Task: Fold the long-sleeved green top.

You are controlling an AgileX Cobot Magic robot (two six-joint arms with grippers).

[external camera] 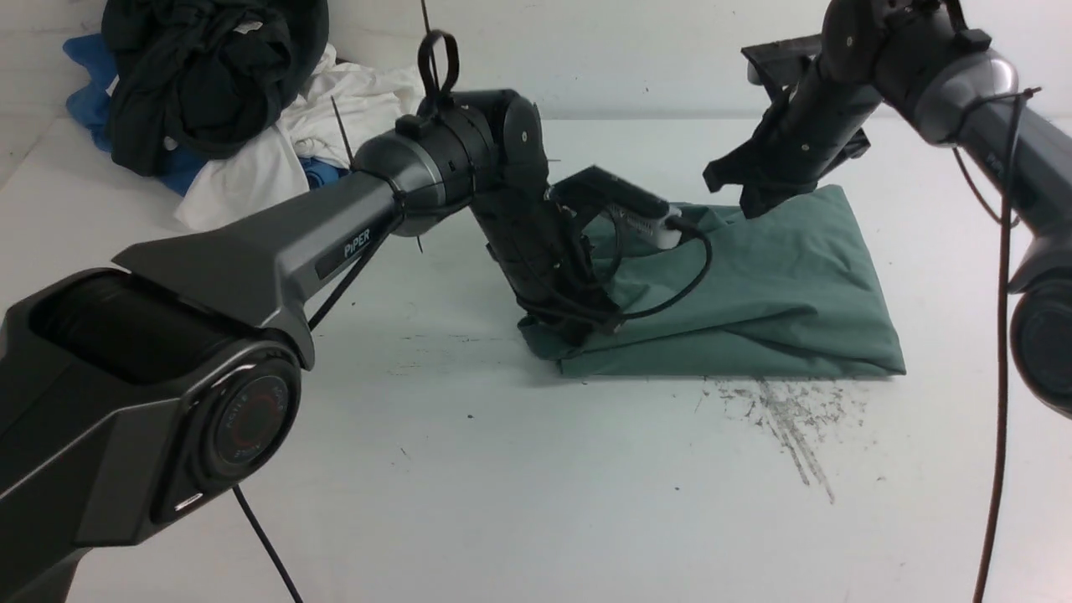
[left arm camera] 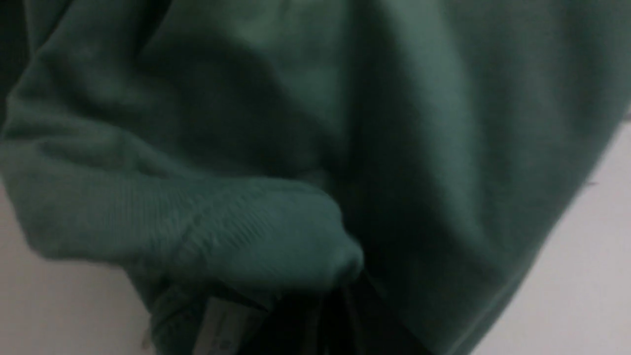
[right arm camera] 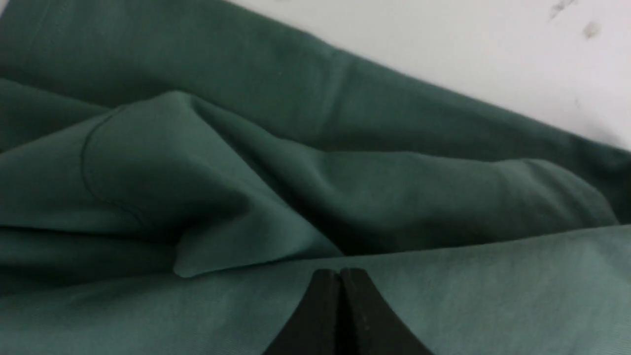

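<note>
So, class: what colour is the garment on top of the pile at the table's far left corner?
Blackish, very dark garment; it shows only in the front view.

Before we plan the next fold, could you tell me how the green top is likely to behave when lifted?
The green top will probably sag and drape, judging by its soft creases. It looks thick, so likely weighty. Folded layers may slip apart.

Front view bright, even; wrist views dim, left blurred

White desk [external camera: 502,502] with dark scuffs [external camera: 791,419]; far-left corner holds a pile: dark garment [external camera: 201,75], white garment [external camera: 276,142], blue garment [external camera: 92,92].
</note>
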